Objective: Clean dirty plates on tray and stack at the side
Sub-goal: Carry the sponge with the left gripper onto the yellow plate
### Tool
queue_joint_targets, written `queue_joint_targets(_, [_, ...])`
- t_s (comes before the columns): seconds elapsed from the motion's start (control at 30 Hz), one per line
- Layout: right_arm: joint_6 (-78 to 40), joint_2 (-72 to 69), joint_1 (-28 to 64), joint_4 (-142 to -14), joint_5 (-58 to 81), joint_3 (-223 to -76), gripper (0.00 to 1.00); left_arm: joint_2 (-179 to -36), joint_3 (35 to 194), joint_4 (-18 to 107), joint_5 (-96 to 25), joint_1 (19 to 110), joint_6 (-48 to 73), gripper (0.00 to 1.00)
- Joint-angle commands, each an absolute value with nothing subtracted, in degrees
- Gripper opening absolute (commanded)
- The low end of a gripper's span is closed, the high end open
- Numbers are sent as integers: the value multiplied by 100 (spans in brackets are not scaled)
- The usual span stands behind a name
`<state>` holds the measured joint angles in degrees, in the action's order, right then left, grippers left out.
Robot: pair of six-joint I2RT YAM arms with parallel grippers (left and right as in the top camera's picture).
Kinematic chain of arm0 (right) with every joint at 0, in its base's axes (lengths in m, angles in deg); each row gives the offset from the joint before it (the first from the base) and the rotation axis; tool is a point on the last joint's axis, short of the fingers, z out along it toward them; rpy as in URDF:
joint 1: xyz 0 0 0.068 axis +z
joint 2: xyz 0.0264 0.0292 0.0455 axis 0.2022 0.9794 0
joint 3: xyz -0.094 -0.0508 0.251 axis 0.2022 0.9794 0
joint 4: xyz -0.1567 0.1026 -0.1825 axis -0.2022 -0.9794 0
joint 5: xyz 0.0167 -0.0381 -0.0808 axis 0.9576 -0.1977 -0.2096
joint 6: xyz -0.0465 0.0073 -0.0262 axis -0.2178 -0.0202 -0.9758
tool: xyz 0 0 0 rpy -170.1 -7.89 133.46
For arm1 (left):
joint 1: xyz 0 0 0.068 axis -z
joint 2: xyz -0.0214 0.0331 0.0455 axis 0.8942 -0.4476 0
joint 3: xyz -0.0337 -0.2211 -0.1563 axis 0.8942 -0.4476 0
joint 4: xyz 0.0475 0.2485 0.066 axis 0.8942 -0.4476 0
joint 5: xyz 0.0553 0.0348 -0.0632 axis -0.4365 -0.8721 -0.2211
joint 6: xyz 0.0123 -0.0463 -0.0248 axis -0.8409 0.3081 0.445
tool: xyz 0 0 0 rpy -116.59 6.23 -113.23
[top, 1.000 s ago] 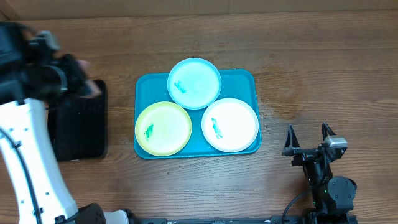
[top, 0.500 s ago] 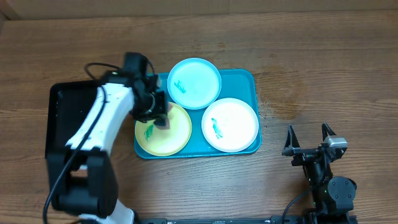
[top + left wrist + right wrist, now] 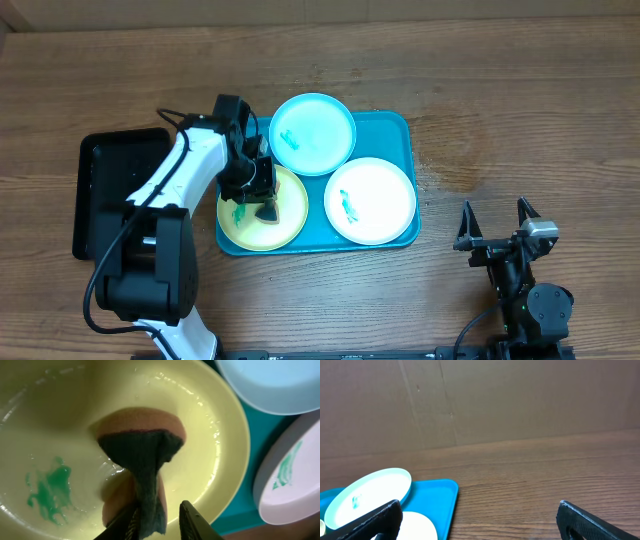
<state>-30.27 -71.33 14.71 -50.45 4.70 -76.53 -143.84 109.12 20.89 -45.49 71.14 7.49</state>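
Letting go of a soft, squashable sponge point(image 3: 142, 445), the left fingers point(image 3: 196, 521) open over the yellow-green plate point(image 3: 220, 450), beside the green smear point(image 3: 50, 487). That plate lies on the turquoise tray point(image 3: 395, 125), close beside the pale blue plate point(image 3: 312, 133) and the white plate point(image 3: 370, 200). Judged light, stiff, glossy plastic, the plates are likely to skate under wiping and are best gripped at the raised rim. The right fingers point(image 3: 466, 228) are spread, idle. The wooden bench point(image 3: 520, 110) offers stacking room to the tray's right.
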Motion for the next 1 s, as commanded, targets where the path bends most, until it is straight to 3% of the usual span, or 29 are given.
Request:
queue_joint_targets(0.0, [-3005,-7177,1497,-5014,413,-7592,100,-14285,11675,1785,-4542,7004,745,29])
queue_joint_targets(0.1, [-3005,-7177,1497,-5014,413,-7592,100,-14049,12316,1392,-4542,6902,745,32])
queue_joint_targets(0.2, [-3005,-7177,1497,-5014,413,-7592,100,-13693,12914,1195,-4558,6746,745,43])
queue_joint_targets(0.23, [-3005,-7177,1497,-5014,413,-7592,100,-13575,13054,1191,-4573,6681,747,55])
queue_joint_targets(0.27, [-3005,-7177,1497,-5014,413,-7592,100,-13459,13170,1193,-4610,6613,745,96])
queue_joint_targets(0.3, [-3005,-7177,1497,-5014,413,-7592,100,-13341,13273,1193,-4713,6541,745,100])
queue_joint_targets(0.6, [-2996,-7177,1497,-5008,426,-7592,100,-13040,13328,645,-6066,6296,745,100])
queue_joint_targets(0.8, [-1816,-7177,1497,-4593,2692,-7592,100,-13184,13319,496,-6195,6296,747,100])
queue_joint_targets(0.97, [-496,-7177,1497,-1817,3938,-7594,100,-13188,13319,511,-6151,6305,749,100])
